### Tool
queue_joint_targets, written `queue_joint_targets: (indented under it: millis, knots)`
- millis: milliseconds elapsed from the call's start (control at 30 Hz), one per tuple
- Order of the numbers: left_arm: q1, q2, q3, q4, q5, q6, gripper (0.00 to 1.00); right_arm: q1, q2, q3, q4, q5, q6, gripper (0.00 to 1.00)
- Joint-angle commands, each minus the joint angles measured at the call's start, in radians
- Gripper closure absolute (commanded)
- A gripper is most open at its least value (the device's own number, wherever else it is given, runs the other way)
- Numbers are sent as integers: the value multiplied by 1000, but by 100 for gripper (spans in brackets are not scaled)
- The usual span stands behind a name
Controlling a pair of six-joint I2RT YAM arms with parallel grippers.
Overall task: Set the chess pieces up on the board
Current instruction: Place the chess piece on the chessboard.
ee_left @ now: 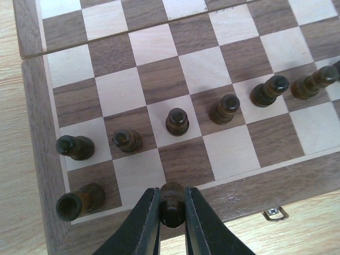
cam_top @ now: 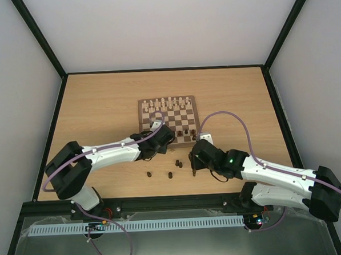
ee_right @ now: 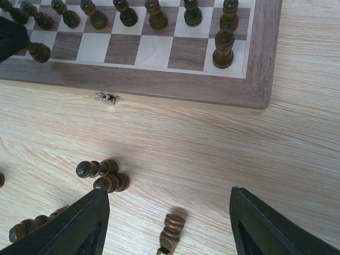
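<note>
The board (cam_top: pixel 168 121) lies mid-table, with cream-white chessmen along its far rows and dark chess pieces near its front. My left gripper (ee_left: pixel 172 210) is shut on a dark piece (ee_left: pixel 172 202), held over the board's near border (ee_left: pixel 249 194) by the back row. A row of dark pawns (ee_left: pixel 177 121) stands ahead of it and a dark piece (ee_left: pixel 79 202) stands in the corner square. My right gripper (ee_right: pixel 167 223) is open above the table, around a dark piece (ee_right: pixel 171 234) lying on its side. Two more dark pieces (ee_right: pixel 103 175) lie to its left.
More loose dark pieces lie on the table in front of the board (cam_top: pixel 149 175), (cam_top: pixel 169 175). A dark piece (ee_right: pixel 32 228) lies beside my right gripper's left finger. A small metal latch (ee_right: pixel 108 97) sticks out of the board's front edge.
</note>
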Motion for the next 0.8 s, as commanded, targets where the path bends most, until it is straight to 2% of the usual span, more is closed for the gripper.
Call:
queue_joint_targets:
  millis: [0, 767]
  knots:
    - [14, 31, 33, 20, 16, 43, 98, 7, -9, -13, -16, 20, -14, 37]
    - [40, 98, 67, 46, 30, 59, 98, 7, -6, -21, -5, 7, -23, 37]
